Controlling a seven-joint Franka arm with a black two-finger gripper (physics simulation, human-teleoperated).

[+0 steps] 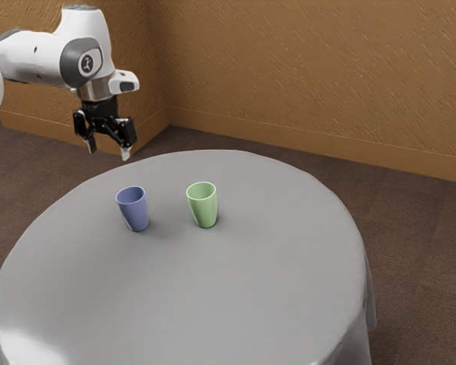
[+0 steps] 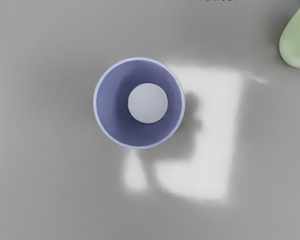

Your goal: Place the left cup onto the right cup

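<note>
A blue cup (image 1: pixel 133 208) stands upright on the round grey table (image 1: pixel 235 304), toward the exterior view's left. A green cup (image 1: pixel 202 204) stands upright beside it, to its right. My gripper (image 1: pixel 108 147) hangs open high above the table, up and to the left of the blue cup, holding nothing. In the wrist view I look straight down into the blue cup (image 2: pixel 138 102), and an edge of the green cup (image 2: pixel 297 40) shows off to one side.
The grey table is round, with its cloth falling over the edge (image 1: pixel 368 304) at the exterior view's right. Brown floor (image 1: pixel 418 228) and a tan wall (image 1: pixel 327 68) lie behind it.
</note>
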